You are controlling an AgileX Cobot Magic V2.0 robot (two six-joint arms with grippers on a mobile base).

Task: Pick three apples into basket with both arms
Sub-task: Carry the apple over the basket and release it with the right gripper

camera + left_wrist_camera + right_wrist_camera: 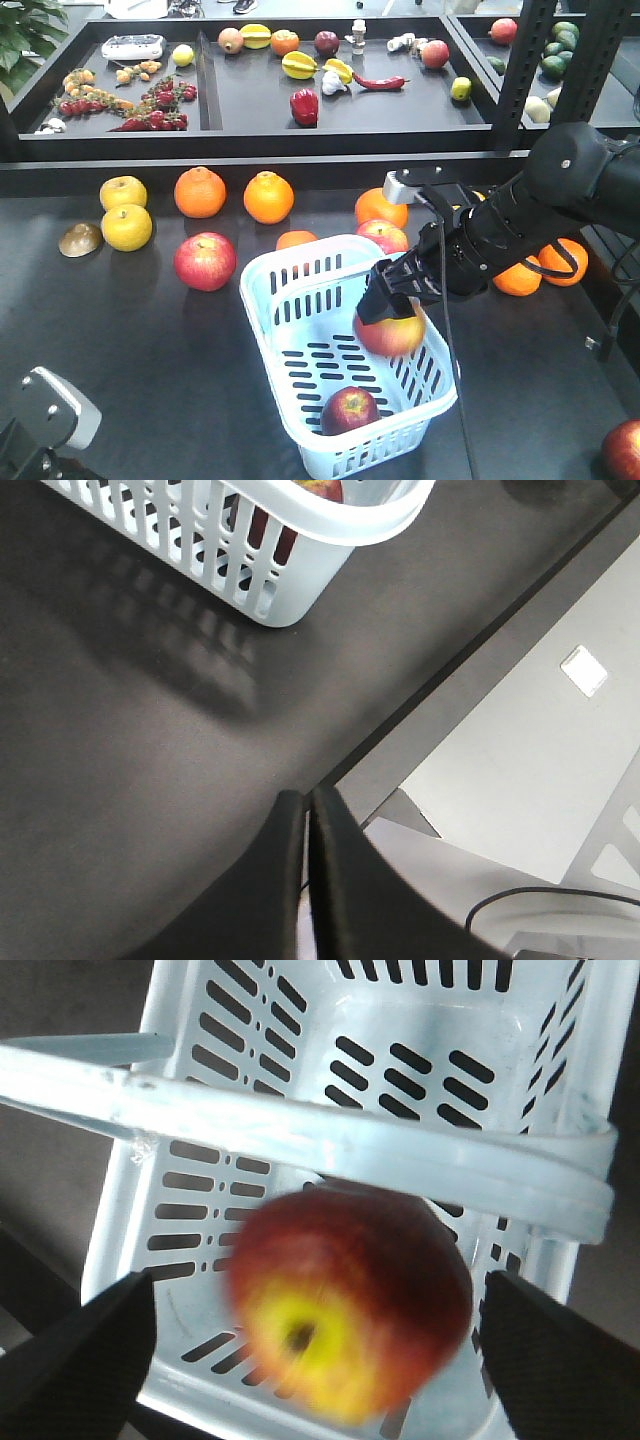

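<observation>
Right hand [310, 1350] spread wide over basket [268, 290], blurred apple [350, 1305] between fingers, seemingly loose. Second apple [349, 410] inside; third [205, 261] on worktop [120, 340]. Left hand [308, 810] pinched closed, empty.

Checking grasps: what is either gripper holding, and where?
Nothing. The right gripper is open, clear of the apple over the basket; the left gripper is shut, empty.
</observation>
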